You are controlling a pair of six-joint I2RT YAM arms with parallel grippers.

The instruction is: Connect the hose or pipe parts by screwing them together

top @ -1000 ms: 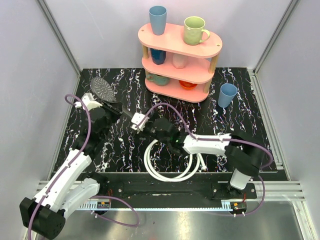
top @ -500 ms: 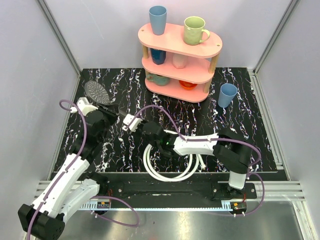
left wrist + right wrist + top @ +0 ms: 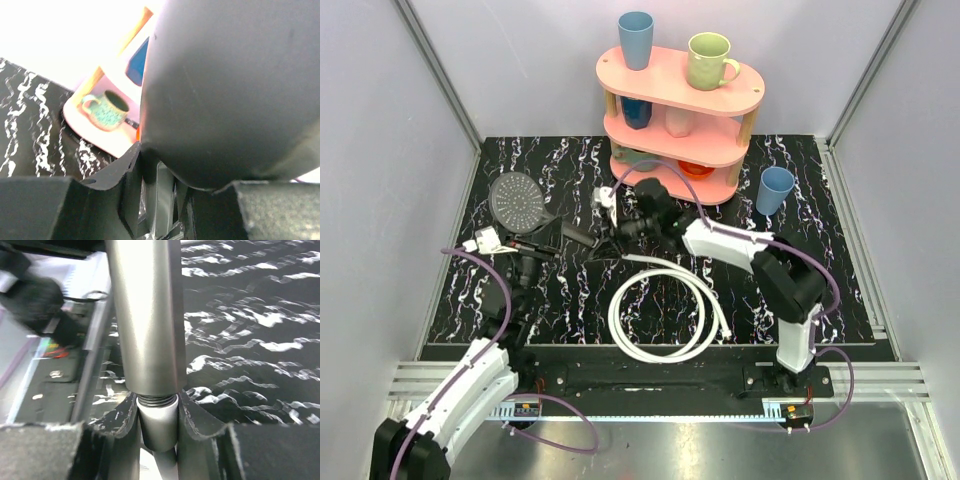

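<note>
The grey round-faced shower head [image 3: 517,200] hangs over the left of the black marbled table, its dark handle [image 3: 572,234] pointing right. My left gripper [image 3: 546,243] is shut on that handle; in the left wrist view the dark body [image 3: 230,90] fills the frame above the left gripper [image 3: 167,195]. The white hose [image 3: 660,320] lies coiled near the front, with one end raised to the handle. My right gripper [image 3: 611,236] is shut on the hose's white end fitting [image 3: 157,427], which sits against the threads at the handle's tip [image 3: 147,315], between the right gripper's [image 3: 157,420] jaws.
A pink three-tier shelf [image 3: 680,100] with cups and mugs stands at the back, just behind the right wrist. A blue cup [image 3: 775,190] stands to the shelf's right. A green speckled mug [image 3: 107,110] sits on the bottom tier. Grey walls close both sides.
The right gripper closed on the hose's end fitting and swung toward the shelf, lifting that end to the handle. The left arm drew back, turning the shower head.
</note>
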